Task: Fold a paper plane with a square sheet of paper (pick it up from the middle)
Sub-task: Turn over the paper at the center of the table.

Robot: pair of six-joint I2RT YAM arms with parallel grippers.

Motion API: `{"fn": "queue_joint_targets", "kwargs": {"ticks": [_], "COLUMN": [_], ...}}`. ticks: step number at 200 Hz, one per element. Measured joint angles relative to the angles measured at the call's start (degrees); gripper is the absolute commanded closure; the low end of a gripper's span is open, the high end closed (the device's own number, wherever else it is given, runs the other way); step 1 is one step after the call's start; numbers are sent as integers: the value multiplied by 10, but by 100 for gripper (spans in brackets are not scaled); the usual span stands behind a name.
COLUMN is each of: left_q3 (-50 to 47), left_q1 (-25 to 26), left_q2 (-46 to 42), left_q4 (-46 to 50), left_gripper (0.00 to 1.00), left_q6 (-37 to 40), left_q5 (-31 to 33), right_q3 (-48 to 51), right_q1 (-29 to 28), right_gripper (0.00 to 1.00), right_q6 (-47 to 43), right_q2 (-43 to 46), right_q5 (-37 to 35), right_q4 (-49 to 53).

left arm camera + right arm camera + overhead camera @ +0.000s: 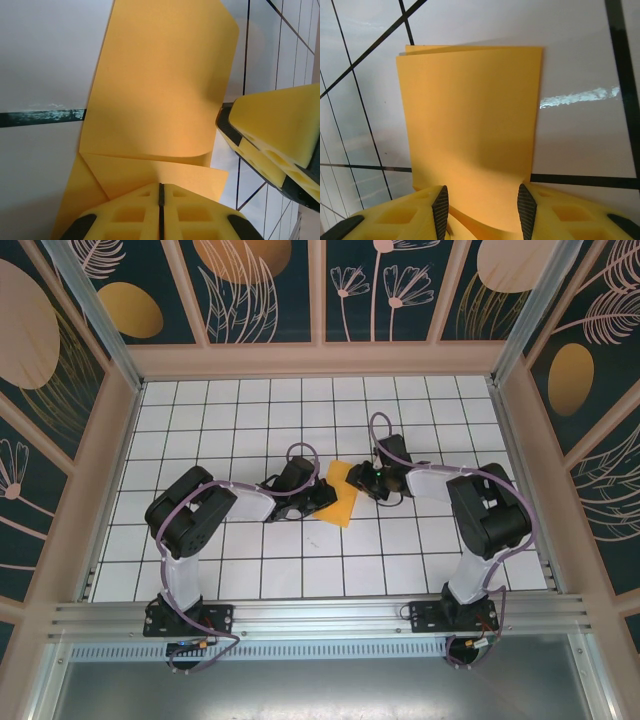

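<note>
The square sheet of paper (345, 506) lies folded on the white tiles between my two grippers. In the left wrist view the sheet of paper (160, 85) shows an upper flap with a curled near edge, over a lower layer. My left gripper (161, 186) is shut and its tips rest on that lower layer; I cannot tell whether any paper is pinched. It sits at the sheet's left edge (322, 498). My right gripper (482, 192) stands open at the sheet's right side (362, 480). The paper (470, 115) has its near edge curling up between those fingers, and nothing is squeezed.
One yellow finger (275, 130) of the right gripper is close beside the sheet in the left wrist view. The tiled table (240, 560) is fenced by tall wood-framed walls (110, 470) on three sides, with a metal rail (320, 615) at the near edge.
</note>
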State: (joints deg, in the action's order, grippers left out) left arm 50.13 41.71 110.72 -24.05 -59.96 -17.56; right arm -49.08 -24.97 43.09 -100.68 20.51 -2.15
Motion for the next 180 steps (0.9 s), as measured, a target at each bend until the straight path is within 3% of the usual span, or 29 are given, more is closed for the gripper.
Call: {"fn": "queue_joint_targets", "kwargs": {"ticks": [78,180], "left_q3": [0,0], "left_q1": [3,7], "left_q2": [0,0], "left_q4": [-1,-1], "left_gripper": [89,89], "left_q6": [-2,-4], "left_q5": [0,-2], "right_q3": [25,39], "right_q1": [-10,-35], "right_gripper": [55,59], "right_q6": [25,34], "right_q2": [22,30], "right_q5": [-34,2], "right_q4": [-11,-28]}}
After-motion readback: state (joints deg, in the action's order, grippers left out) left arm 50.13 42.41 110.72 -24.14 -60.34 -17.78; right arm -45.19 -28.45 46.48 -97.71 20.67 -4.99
